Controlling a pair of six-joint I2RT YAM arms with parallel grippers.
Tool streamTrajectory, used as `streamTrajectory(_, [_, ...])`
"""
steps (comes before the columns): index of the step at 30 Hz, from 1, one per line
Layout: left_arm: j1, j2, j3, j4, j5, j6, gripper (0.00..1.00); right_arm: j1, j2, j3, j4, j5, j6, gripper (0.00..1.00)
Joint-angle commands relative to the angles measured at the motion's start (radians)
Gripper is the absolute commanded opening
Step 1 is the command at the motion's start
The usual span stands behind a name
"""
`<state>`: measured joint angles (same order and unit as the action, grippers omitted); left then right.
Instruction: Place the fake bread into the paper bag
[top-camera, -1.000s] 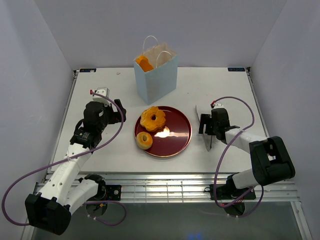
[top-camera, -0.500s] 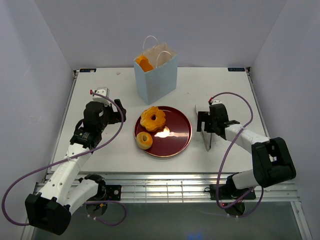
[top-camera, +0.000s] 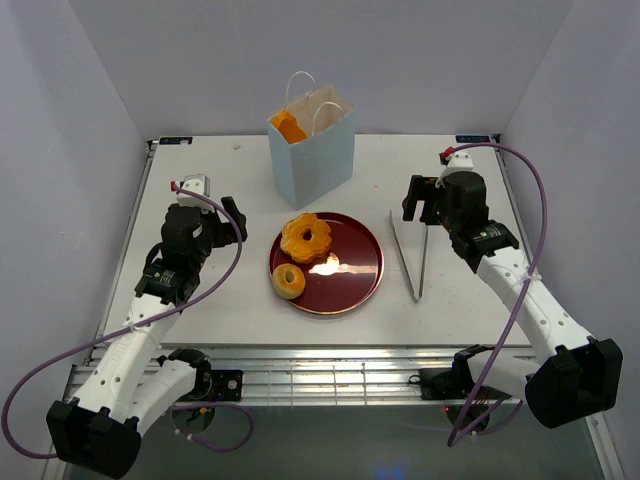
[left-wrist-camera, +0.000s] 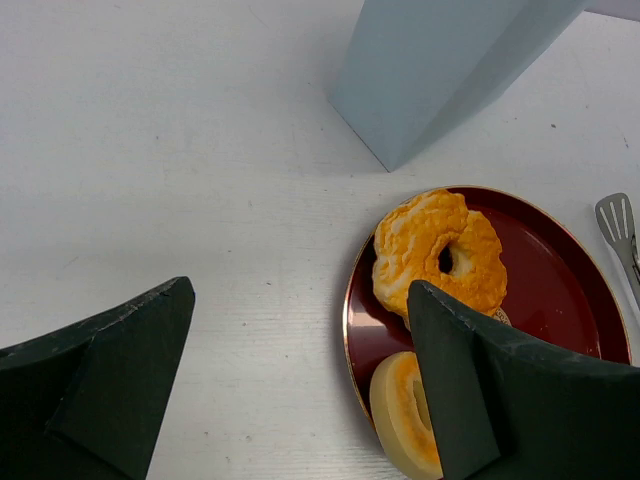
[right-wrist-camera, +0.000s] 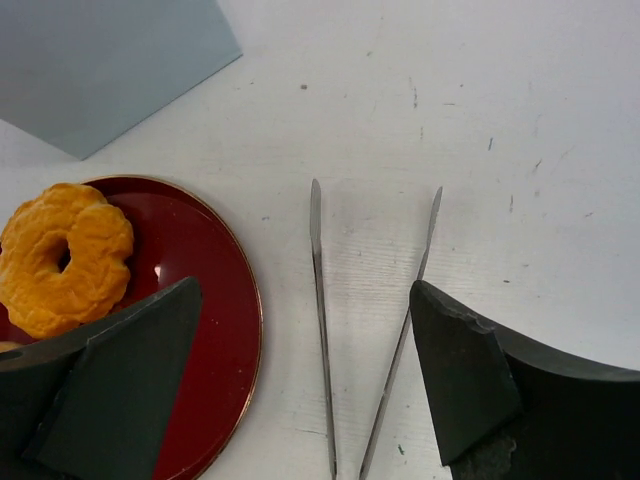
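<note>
Standing upright, the paper bag opens upward.

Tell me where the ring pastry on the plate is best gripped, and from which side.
Grip the ring pastry on its far rim, coming straight down from above. It lies flat on the plate, hole upward, so one finger could probably enter the hole and the other stay outside. The near side is crowded by the roll.

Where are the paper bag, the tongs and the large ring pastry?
paper bag (top-camera: 325, 160): top view, pale blue front wall.
tongs (right-wrist-camera: 320, 300): right wrist view, middle of the left arm.
large ring pastry (left-wrist-camera: 405, 250): left wrist view, ring's left side.
</note>
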<state>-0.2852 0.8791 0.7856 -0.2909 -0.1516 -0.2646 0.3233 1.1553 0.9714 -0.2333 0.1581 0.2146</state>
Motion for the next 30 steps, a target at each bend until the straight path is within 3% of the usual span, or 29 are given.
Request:
streamTrajectory(1, [-0.005, -0.041, 0.004, 0.030, -0.049, -0.012, 0.98, 0.007, -0.054, 0.032, -0.021, 0.066, -0.012, 0.90])
streamTrajectory(13, [-0.005, -0.089, -0.013, 0.039, -0.186, -0.035, 0.98, 0.045, -0.121, 0.061, 0.002, 0.116, -0.015, 0.90])
streamTrajectory(30, [-0.005, -0.057, -0.014, 0.035, -0.204, -0.030, 0.98, 0.062, -0.114, -0.019, 0.058, 0.058, -0.037, 0.90])
